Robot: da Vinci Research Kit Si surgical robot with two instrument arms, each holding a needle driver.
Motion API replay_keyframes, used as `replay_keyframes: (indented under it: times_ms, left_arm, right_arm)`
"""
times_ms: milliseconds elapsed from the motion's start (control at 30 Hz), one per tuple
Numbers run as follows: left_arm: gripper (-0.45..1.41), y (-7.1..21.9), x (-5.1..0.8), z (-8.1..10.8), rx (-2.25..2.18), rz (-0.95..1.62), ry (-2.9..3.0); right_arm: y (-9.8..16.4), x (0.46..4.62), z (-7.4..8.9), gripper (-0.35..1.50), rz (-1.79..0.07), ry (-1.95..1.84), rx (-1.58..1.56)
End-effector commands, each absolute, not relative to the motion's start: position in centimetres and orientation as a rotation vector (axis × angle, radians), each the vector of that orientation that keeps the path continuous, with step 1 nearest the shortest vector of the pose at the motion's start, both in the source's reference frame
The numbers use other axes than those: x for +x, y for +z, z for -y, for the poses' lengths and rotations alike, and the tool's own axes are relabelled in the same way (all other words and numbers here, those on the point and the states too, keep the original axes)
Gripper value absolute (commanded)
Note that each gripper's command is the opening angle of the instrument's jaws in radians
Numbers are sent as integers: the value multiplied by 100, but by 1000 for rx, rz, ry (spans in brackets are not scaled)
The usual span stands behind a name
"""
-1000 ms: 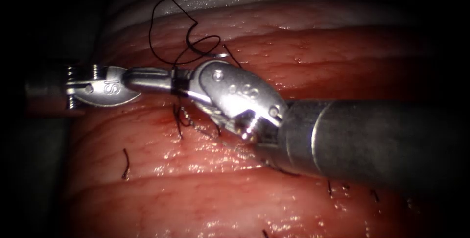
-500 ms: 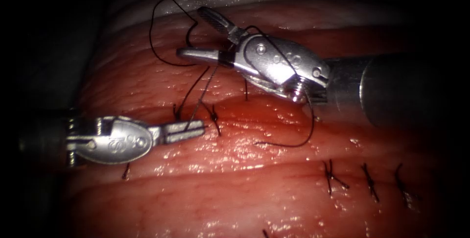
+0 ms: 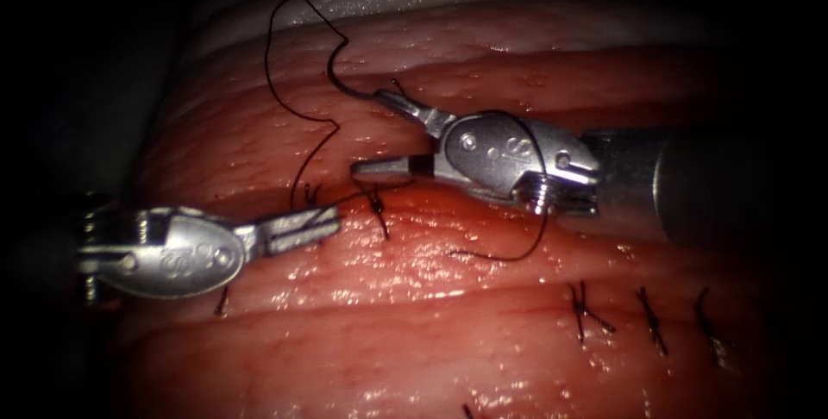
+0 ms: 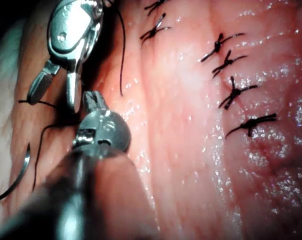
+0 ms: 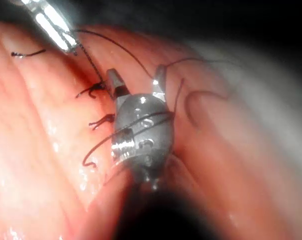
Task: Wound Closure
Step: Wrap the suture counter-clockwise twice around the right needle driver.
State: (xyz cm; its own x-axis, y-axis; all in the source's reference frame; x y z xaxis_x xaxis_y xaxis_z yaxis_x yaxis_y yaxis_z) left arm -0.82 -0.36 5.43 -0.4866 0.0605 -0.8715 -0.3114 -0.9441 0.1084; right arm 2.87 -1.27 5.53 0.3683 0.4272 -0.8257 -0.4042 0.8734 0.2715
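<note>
My left tool (image 3: 304, 227) lies low on the tissue (image 3: 448, 359) at the left, jaws shut on the black thread (image 3: 297, 152) beside a fresh stitch (image 3: 376, 206). My right tool (image 3: 371, 132) comes in from the right, jaws open and holding nothing, and a loop of thread drapes over its body (image 3: 504, 147). The curved needle (image 3: 349, 87) lies free on the tissue by the upper jaw, not in the tissue. The left wrist view has the needle (image 4: 16, 175), my left tool (image 4: 92, 101) and the open right tool (image 4: 52, 100). In the right wrist view the right tool (image 5: 136, 75) stands spread.
Three tied stitches (image 3: 582, 307) (image 3: 651, 320) (image 3: 707, 320) sit along the closed cut at the lower right. A short cut end of thread (image 3: 222, 298) lies below the left tool. Thread arcs over the pale far edge (image 3: 285, 22) of the tissue.
A second ago the two tools met at the centre. The left tool then drew down and left with the thread; the right tool rose, opened, and has now dropped closer to the stitch.
</note>
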Motion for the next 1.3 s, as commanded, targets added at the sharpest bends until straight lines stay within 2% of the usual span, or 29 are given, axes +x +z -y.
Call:
replay_keyframes:
  times_ms: [33,167,500,567,667,733,767,800,900,1067,1100,1200,1300]
  left_arm:
    - [-45,544,-86,32,-1464,-386,2509]
    - [-45,536,-86,22,-1461,-402,2515]
    - [-45,547,-105,-32,-1421,-422,2574]
    - [-45,566,-117,-43,-1414,-403,2601]
    - [-45,597,-128,-55,-1401,-360,2637]
    - [-45,604,-129,-56,-1398,-357,2642]
    - [-45,615,-132,-59,-1396,-349,2650]
    - [-45,622,-132,-61,-1393,-343,2658]
    - [-45,637,-132,-64,-1389,-343,2664]
    - [-45,663,-126,-66,-1394,-339,2656]
    - [-45,669,-123,-60,-1394,-329,2651]
    - [-45,679,-118,-46,-1394,-321,2642]
    - [-45,688,-114,-20,-1388,-327,2639]
  right_arm:
    - [560,297,140,126,-1052,499,94]
    - [564,298,149,126,-1038,461,162]
    - [568,297,163,121,-1140,376,356]
    - [570,295,167,110,-1161,363,404]
    - [573,288,170,78,-1195,346,451]
    - [574,286,170,74,-1199,343,460]
    - [575,281,169,53,-1206,346,480]
    - [575,279,169,46,-1206,348,486]
    - [577,273,169,43,-1209,349,491]
    - [575,265,167,58,-1261,378,508]
    - [574,264,166,54,-1325,408,526]
    - [574,264,164,26,-1447,474,557]
    - [577,266,160,26,-1622,583,568]
